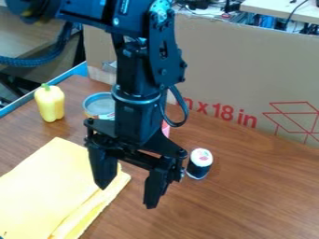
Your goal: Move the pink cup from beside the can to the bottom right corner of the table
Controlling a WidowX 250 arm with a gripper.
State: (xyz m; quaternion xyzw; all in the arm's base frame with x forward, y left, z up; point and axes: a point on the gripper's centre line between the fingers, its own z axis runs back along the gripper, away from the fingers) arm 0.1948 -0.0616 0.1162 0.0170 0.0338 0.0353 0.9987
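Observation:
The black gripper (126, 196) hangs over the middle of the wooden table, its two fingers apart with nothing between them. Its left finger overlaps the right edge of a folded yellow cloth (46, 186) that lies at the lower left. Just right of the gripper stands a small sushi roll (200, 163) with a white top and a dark side. Behind the arm, a round metal can (100, 105) is partly hidden. A pink object (166, 128) peeks out from behind the gripper's wrist. A yellow pepper (50, 102) stands upright at the left.
A cardboard panel (230, 74) with red print borders the table's back. A blue edge (31, 94) runs along the table's left side. Wooden tabletop (261, 191) extends to the right of the sushi roll and in front of it.

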